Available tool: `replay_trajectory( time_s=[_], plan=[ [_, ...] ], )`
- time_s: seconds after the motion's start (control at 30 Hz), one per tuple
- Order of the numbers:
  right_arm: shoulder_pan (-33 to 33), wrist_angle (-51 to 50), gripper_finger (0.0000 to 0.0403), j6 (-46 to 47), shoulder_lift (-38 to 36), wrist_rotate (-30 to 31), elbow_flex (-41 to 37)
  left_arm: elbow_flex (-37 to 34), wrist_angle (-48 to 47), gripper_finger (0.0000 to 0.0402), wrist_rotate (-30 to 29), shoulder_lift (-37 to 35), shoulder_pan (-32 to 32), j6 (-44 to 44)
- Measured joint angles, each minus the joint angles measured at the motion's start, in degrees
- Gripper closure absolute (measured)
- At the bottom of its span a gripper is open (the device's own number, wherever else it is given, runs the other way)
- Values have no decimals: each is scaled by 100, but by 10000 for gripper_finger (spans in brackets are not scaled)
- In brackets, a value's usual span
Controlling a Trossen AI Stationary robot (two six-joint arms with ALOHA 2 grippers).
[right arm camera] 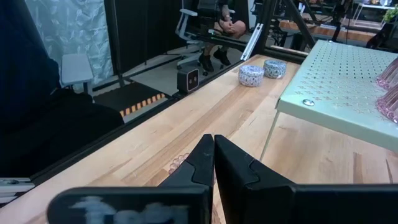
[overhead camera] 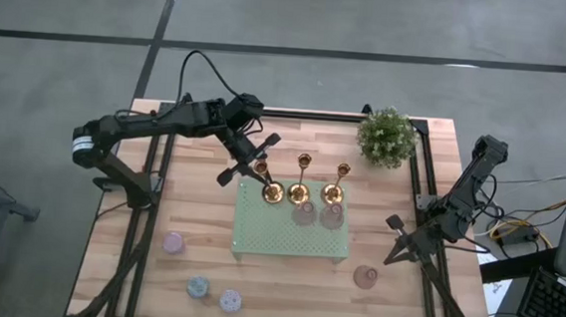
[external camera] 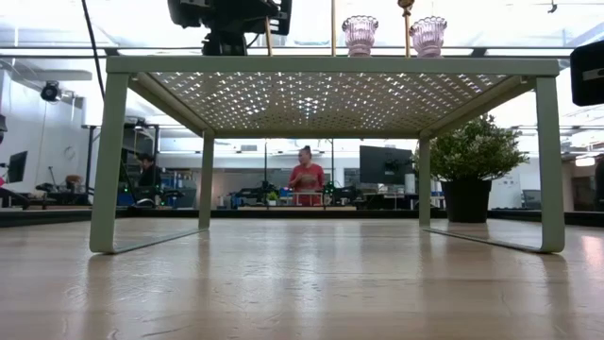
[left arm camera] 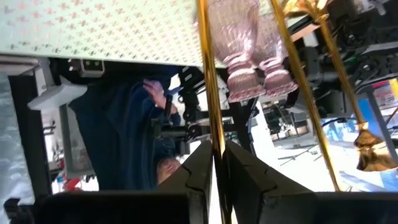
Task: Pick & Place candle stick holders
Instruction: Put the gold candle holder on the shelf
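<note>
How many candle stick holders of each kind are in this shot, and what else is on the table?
Slim gold holders: 3
Small squat holders on the green stand: 2
Small squat holders on the table: 4
Green stand: 1
Potted plant: 1
Total: 11

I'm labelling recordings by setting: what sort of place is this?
Probably a robotics lab or workshop in an open office. The low view shows desks with monitors and a person behind the wooden table, and two robot arms are mounted at that table.
</note>
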Motion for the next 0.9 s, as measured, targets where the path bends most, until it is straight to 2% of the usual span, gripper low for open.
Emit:
replay_trajectory(
  time_s=[0.77,0.9],
  plan=[
    [2,-2,394,-4,0,0,0,0,46,362,-103,-4,25,113],
    [1,-1,394,1,0,-1,0,0,36,362,89,-4,25,-70]
  ],
)
